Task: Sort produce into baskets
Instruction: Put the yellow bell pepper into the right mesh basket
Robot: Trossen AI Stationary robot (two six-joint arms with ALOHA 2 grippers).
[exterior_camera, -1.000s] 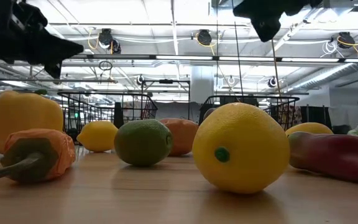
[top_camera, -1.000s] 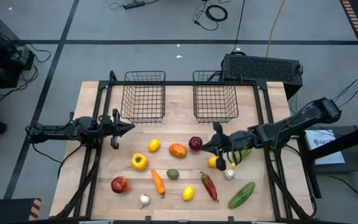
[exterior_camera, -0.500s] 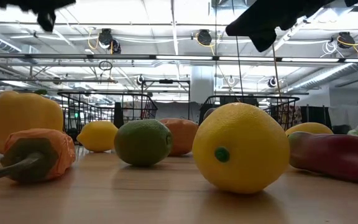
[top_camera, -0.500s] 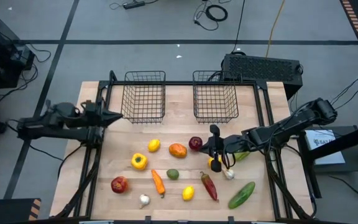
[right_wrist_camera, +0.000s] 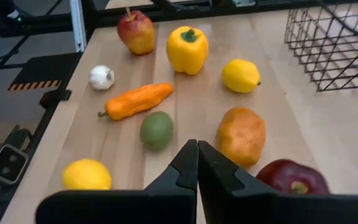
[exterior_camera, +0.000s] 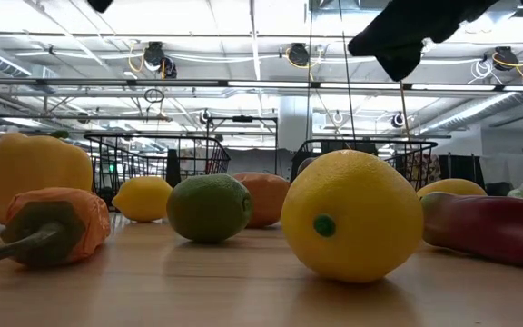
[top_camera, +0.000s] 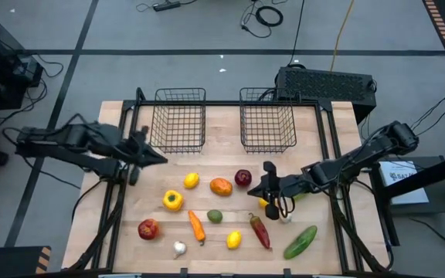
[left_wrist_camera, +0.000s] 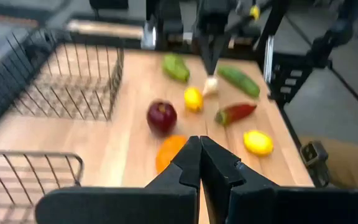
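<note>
While no writing reads, left claw (top_camera: 147,152) closed near baskets (top_camera: 180,118), right claw (top_camera: 271,188) closed over lemon (top_camera: 264,202).

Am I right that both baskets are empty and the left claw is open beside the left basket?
Not quite. The baskets are empty, and the left claw is beside the left one in the high view, but it is shut: the left wrist view shows its fingers pressed together, nothing between them.
</note>
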